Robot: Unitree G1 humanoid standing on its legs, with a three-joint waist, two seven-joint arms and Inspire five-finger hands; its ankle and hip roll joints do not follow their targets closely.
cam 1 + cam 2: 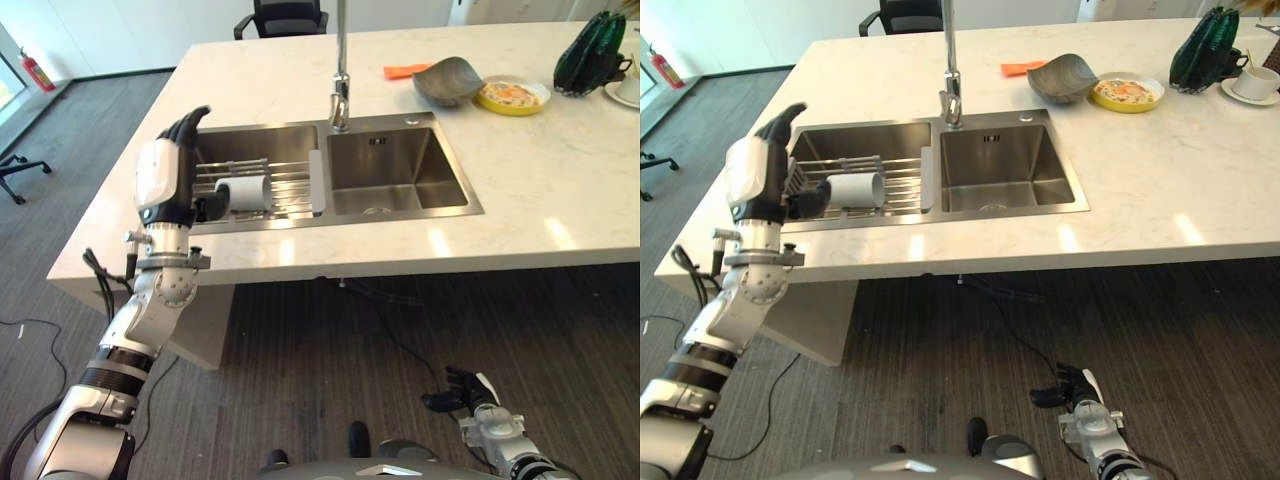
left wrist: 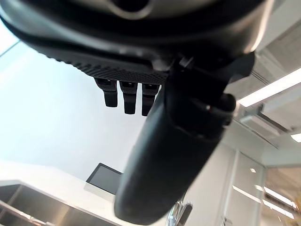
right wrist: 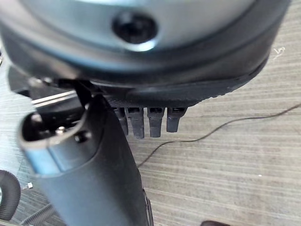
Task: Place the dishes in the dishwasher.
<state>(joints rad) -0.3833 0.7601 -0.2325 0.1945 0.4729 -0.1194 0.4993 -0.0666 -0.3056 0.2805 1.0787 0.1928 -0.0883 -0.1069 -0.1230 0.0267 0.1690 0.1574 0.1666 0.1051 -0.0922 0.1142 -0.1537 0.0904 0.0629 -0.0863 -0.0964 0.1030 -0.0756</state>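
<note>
A white cup (image 1: 243, 193) lies on its side on the wire rack (image 1: 285, 180) in the left basin of the steel sink. My left hand (image 1: 170, 170) stands upright at the counter's front-left edge, just left of the cup, with fingers straight and pointing up and nothing in it; its thumb (image 2: 164, 155) shows in the left wrist view. On the counter behind the sink sit a grey bowl (image 1: 447, 80) and a yellow plate (image 1: 512, 96). My right hand (image 1: 465, 385) hangs low over the floor, relaxed and empty; its thumb (image 3: 94, 179) shows in the right wrist view.
A tall faucet (image 1: 340, 90) rises between the basins; the right basin (image 1: 395, 170) holds nothing. An orange cloth (image 1: 405, 71), a dark green object (image 1: 590, 55) and a cup on a saucer (image 1: 1250, 85) sit at the back right. An office chair (image 1: 285, 15) stands behind the counter.
</note>
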